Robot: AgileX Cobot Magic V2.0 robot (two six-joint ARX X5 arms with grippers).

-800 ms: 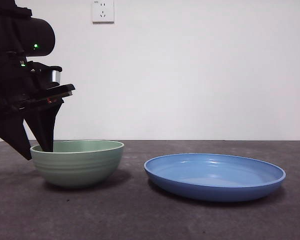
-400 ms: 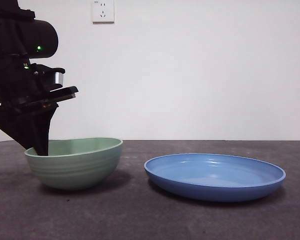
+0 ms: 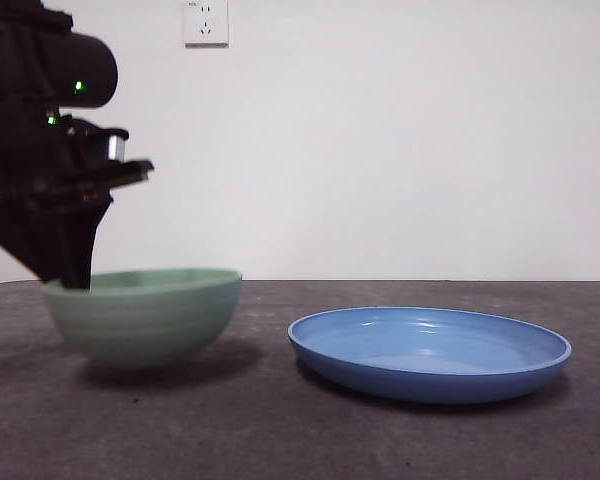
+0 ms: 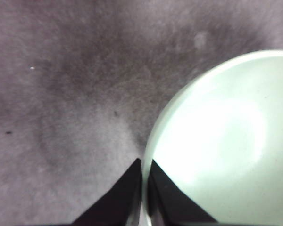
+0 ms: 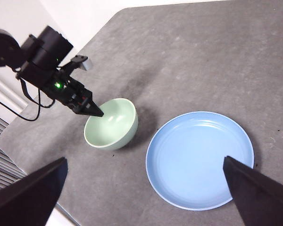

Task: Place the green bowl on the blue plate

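The green bowl point(image 3: 140, 315) is at the left of the front view, blurred and just off the table, with its shadow beneath it. My left gripper point(image 3: 75, 280) is shut on the bowl's near-left rim. The left wrist view shows the two black jaws point(image 4: 144, 165) pinching the pale rim of the bowl point(image 4: 217, 141). The blue plate point(image 3: 430, 350) lies flat on the table to the bowl's right, apart from it. From high above, the right wrist view shows the bowl point(image 5: 111, 123), the plate point(image 5: 200, 160) and the left gripper point(image 5: 96, 113). My right gripper point(image 5: 143, 159) is open and holds nothing.
The table point(image 3: 280, 430) is dark grey, with a white wall and a socket point(image 3: 205, 22) behind it. In the right wrist view the table's edge point(image 5: 47, 188) runs close to the bowl, with cables point(image 5: 23, 101) hanging beside the left arm.
The left gripper closed on the bowl's rim, tilted the bowl, then lifted it a little off the table and slightly to the left. The plate has not moved.
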